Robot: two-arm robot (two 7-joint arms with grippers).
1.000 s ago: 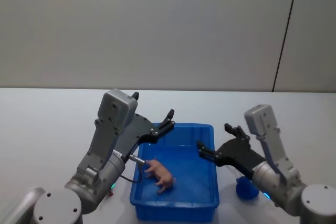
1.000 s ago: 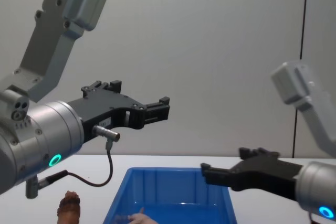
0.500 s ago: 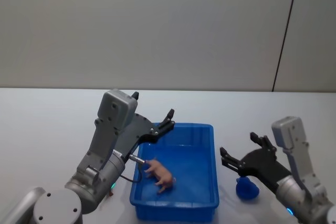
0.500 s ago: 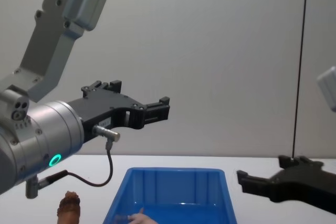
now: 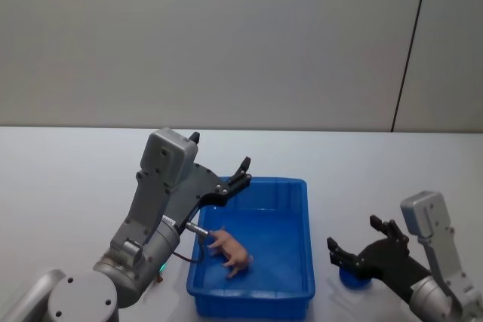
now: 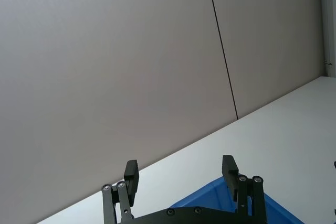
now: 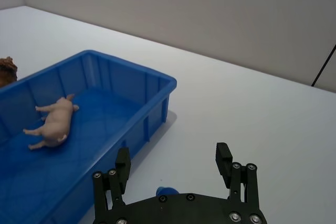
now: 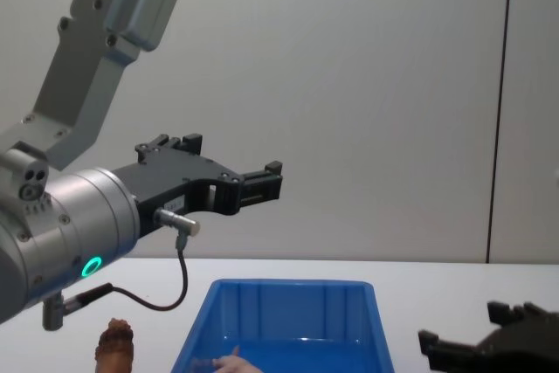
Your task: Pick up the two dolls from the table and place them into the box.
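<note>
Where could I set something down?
Bare: the bright blue plastic bin's floor right of the pale pink doll; the white table behind the bin. Crowded: bin's right, right gripper over a small blue piece; bin's left, rough brown doll, left gripper above its far-left corner.

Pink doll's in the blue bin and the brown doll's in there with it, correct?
Not quite. The pink doll lies in the blue bin, but the brown doll is outside it, on the table to the bin's left. The chest view shows it.
</note>
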